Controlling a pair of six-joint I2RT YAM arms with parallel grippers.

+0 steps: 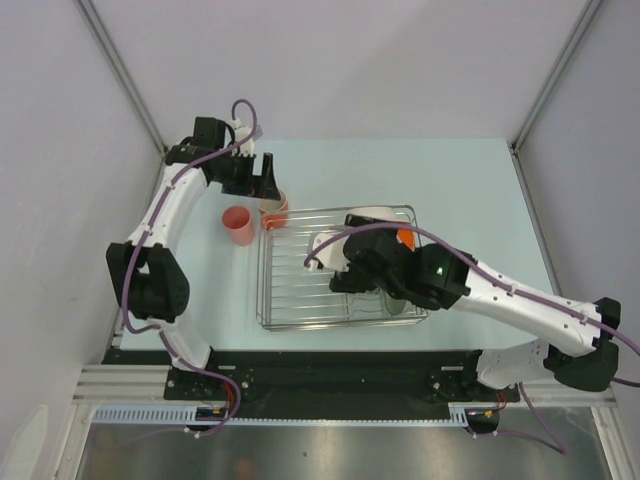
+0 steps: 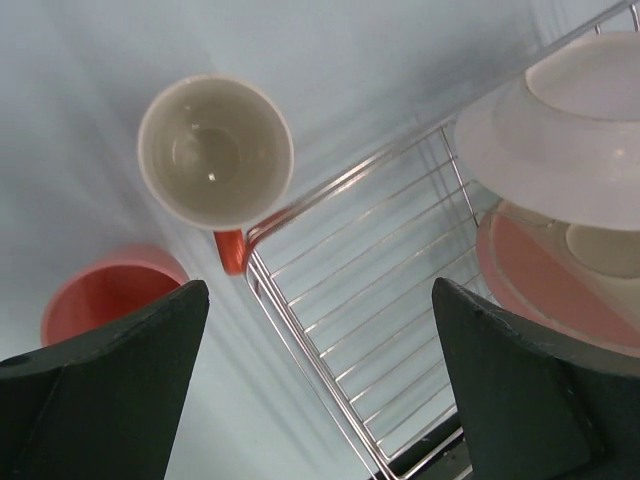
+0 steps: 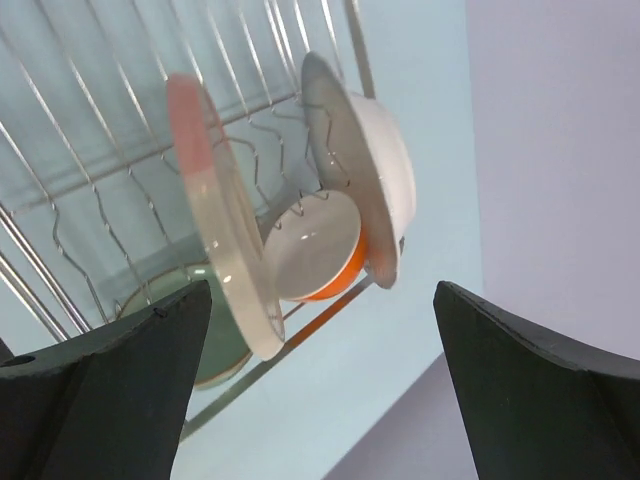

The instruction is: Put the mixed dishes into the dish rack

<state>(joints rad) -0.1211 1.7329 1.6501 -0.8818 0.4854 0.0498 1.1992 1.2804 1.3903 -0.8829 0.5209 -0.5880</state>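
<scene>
Nearest the bases, mid-frame in the top view: dish rack (image 1: 295,290) on the bench (image 1: 470,180), already carrying pale green bowl (image 3: 215,345), pink-and-cream plate (image 3: 225,230), orange bowl (image 3: 320,255) and white shallow plate (image 3: 365,160), both plates on edge between tines. Over it, right end effector (image 3: 322,290), fingers spread, pinching nothing. Farther, left of the rack: pink tumbler (image 1: 238,225) standing alone, then orange mug (image 1: 275,210) just beside the rack's far left corner, upright, mouth up, handle toward the rack. Farthest, left end effector (image 2: 320,290), spread and empty, hanging above the mug; in its wrist view, mug up and left of centre. Judged the left arm's pick, clearly nearer.
</scene>
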